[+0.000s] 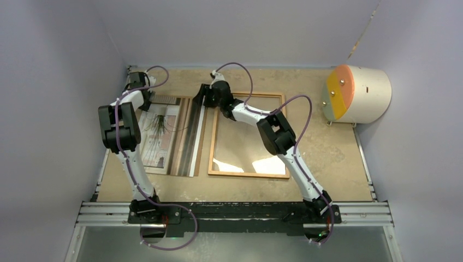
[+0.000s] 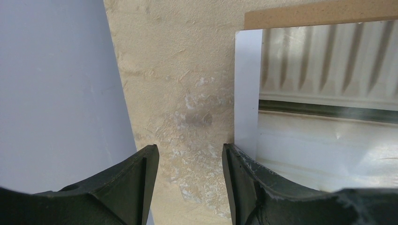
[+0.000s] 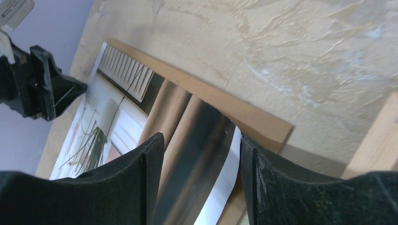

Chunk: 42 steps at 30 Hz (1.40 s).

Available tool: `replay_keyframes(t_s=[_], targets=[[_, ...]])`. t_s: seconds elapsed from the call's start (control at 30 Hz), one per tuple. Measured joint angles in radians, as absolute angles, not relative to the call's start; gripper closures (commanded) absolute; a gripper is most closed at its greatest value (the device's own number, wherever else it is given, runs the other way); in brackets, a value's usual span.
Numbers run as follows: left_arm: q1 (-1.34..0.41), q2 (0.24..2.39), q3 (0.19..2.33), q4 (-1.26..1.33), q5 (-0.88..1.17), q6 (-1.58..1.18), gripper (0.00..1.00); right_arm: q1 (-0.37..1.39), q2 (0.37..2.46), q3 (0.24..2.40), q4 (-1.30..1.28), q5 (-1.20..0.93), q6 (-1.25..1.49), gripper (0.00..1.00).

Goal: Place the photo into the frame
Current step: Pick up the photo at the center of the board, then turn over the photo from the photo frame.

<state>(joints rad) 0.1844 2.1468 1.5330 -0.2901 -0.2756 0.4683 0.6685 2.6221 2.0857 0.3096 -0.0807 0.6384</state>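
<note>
On the left side of the table [image 1: 327, 147], the photo [image 1: 158, 136] lies face up on a brown backing board [image 3: 256, 119]. The frame [image 1: 248, 175] lies flat just beside it, to the right. The photo is not in it yet.

The left gripper [image 2: 190, 154] is at the far left corner of the photo. Its jaws stand apart and only bare table shows between them. The paper's corner is right next to one finger. The right gripper [image 3: 202, 140] is at the far right corner. Its jaws are apart too, and the paper's edge curls up between them, showing its white border. I see no finger pressing on the paper, so nothing is held.

I think the photo is very light and thin. It is bendy, so it will flop if it is picked up at one spot. It looks shiny and smooth, so it may slip out of a weak pinch. A hard pinch or a fast pull could crease or tear it. The best places to hold it look like the two far corners, one for each gripper, so the sheet stays spread out between them.
</note>
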Motion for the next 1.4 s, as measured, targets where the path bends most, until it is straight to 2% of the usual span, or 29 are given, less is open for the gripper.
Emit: replay_keyframes(t_s=[0.17, 0.33, 0.43, 0.57, 0.6, 0.7, 0.83, 0.9, 1.0, 1.2, 1.4], targets=[[0.184, 2.141, 1.519, -0.277, -0.275, 0.473, 0.44, 0.68, 2.611, 2.03, 0.377, -0.117, 0.664, 0.44], [0.183, 2.133, 1.507, -0.269, -0.275, 0.477, 0.44, 0.68, 2.598, 1.974, 0.435, -0.16, 0.737, 0.57], [0.181, 2.133, 1.505, -0.268, -0.276, 0.483, 0.44, 0.68, 2.598, 1.965, 0.447, -0.187, 0.783, 0.7], [0.181, 2.132, 1.505, -0.27, -0.276, 0.483, 0.43, 0.677, 2.598, 1.961, 0.476, -0.233, 0.84, 0.97], [0.181, 2.131, 1.505, -0.272, -0.277, 0.483, 0.42, 0.673, 2.598, 1.961, 0.486, -0.245, 0.856, 1.0], [0.185, 2.13, 1.516, -0.299, -0.285, 0.483, 0.37, 0.669, 2.592, 1.957, 0.508, -0.285, 0.899, 1.0], [0.207, 2.128, 1.555, -0.39, -0.288, 0.479, 0.25, 0.666, 2.516, 1.908, 0.506, -0.321, 0.921, 1.0], [0.229, 2.122, 1.565, -0.442, -0.287, 0.474, 0.16, 0.665, 2.441, 1.857, 0.503, -0.333, 0.913, 1.0], [0.265, 2.092, 1.565, -0.503, -0.28, 0.464, 0.11, 0.654, 2.263, 1.764, 0.485, -0.355, 0.874, 1.0], [0.293, 1.924, 1.469, -0.514, -0.263, 0.455, 0.08, 0.544, 1.831, 1.56, 0.487, -0.456, 0.817, 1.0], [0.268, 1.869, 1.417, -0.516, -0.242, 0.451, 0.08, 0.282, 1.556, 1.541, 0.347, -0.539, 0.753, 1.0]])
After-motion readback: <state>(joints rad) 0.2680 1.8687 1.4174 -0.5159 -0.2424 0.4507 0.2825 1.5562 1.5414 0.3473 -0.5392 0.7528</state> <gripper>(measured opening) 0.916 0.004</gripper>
